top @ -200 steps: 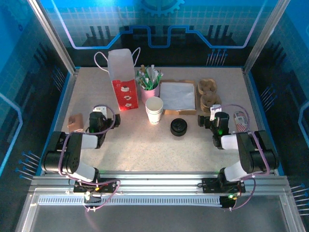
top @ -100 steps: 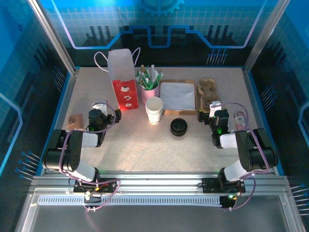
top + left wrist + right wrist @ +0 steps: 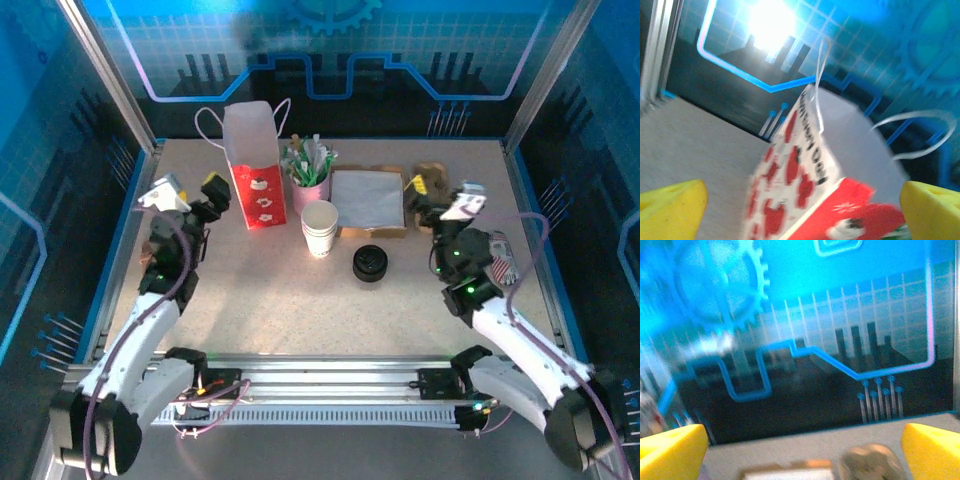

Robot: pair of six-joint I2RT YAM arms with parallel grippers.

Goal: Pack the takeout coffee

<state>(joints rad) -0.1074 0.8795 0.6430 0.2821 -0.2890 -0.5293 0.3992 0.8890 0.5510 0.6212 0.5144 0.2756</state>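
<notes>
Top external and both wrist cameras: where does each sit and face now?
Top external: above and behind the arm bases, looking down on the table; both arms, left gripper and right gripper open.
Left wrist: on the left arm, facing the paper bag and back wall; yellow fingertips at bottom corners.
Right wrist: on the right arm, facing the back wall; yellow fingertips likewise.
Shared: top external and left wrist both see the paper bag.

The white cup [image 3: 320,228] is plain tapered paper with a rolled rim and no lid. It stands upright, mouth up, near the middle of the table [image 3: 290,300]. The pink cup [image 3: 309,190] is just behind it and the black lid [image 3: 369,263] is near its right.
</notes>
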